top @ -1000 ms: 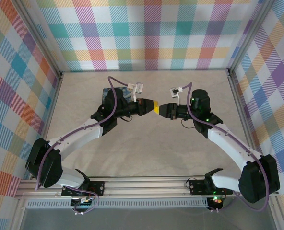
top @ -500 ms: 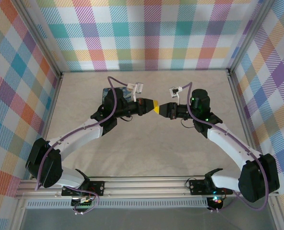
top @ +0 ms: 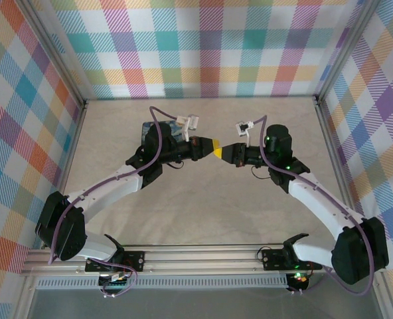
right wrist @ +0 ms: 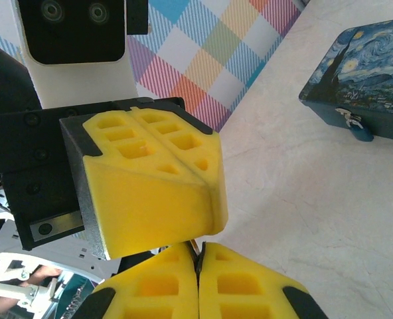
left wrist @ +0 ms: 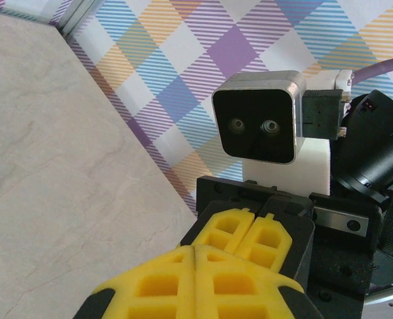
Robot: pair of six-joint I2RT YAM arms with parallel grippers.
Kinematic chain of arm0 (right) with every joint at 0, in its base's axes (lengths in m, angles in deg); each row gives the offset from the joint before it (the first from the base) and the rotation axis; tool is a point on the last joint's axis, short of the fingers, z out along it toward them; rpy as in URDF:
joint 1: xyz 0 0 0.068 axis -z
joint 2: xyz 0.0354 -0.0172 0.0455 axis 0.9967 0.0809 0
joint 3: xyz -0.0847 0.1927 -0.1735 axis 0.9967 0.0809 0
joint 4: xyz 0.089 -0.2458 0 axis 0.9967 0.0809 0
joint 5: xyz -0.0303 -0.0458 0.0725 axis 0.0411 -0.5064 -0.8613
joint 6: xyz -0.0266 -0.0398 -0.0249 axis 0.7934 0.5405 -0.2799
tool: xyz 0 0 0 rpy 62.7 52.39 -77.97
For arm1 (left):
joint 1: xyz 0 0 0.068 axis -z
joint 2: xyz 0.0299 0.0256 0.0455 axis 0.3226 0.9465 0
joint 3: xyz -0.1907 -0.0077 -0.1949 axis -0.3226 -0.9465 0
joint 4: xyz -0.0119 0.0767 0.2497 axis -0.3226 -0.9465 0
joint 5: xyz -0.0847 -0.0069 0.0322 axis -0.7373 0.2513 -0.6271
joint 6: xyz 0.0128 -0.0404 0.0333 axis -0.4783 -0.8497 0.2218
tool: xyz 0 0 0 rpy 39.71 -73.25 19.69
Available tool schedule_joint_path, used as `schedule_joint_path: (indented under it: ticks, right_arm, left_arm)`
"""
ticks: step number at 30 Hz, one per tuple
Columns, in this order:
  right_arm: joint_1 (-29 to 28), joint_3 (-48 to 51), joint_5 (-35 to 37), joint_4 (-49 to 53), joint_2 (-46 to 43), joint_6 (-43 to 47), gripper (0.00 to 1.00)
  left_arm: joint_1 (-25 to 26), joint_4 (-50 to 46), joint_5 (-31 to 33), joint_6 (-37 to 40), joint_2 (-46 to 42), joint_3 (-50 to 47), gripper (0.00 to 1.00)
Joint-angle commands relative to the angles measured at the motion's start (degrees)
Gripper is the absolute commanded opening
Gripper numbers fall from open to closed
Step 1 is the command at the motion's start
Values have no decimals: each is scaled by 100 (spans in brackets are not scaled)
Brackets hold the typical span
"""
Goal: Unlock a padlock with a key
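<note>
Jaws on both arms are pressed together, the 2 yellow pads of each pair meeting along a single seam. From above, the left gripper (top: 212, 147) and the right gripper (top: 221, 151) point at each other tip to tip above the middle of the pale stone-look table (top: 183, 206), so close that their yellow ends appear to touch. In the right wrist view a slim dark sliver, apparently the key (right wrist: 196, 251), pokes out at the top of that gripper's seam, pinched between its pads and reaching up to the underside of the left gripper's pads; whether the left pads also hold it cannot be told. The padlock (right wrist: 359, 129) is well apart from both grippers: its small blue body and silvery shackle sit against the near side of the dark blue starry-night tin (right wrist: 356, 60), which rests on the table. From above, that tin shows behind the left arm's wrist, partly hidden by it. The left wrist view looks straight at the right arm's camera block (left wrist: 259, 123), mounted just above its closed yellow pads. Pastel plaid walls (top: 210, 46) surround the table on 3 sides.
</note>
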Motion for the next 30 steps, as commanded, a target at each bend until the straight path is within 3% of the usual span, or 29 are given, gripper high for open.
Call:
schedule_joint_path:
  ticks: [1,2,5,8,16,24,30]
  right_arm:
    - [24,98,143,402,-224,323,3]
    - [24,97,187,517,-258,398,3]
    - [24,90,312,910,-357,657,3]
    - [21,56,462,1351,-424,922,2]
    - [24,36,978,2320,-616,1500,3]
    - [24,61,1469,2864,-758,1690,3]
    - [24,92,1692,3075,-863,1666,3]
  left_arm:
    - [10,-89,315,170,-168,198,6]
    - [-11,-158,368,199,-184,233,15]
    - [-120,-436,473,360,-226,391,17]
    - [-272,-768,578,534,-264,545,33]
    - [-602,-2017,1130,1138,29,951,56]
    - [-801,-3898,2366,1838,1169,2079,76]
    - [-911,-4484,3159,1915,2156,2823,90]
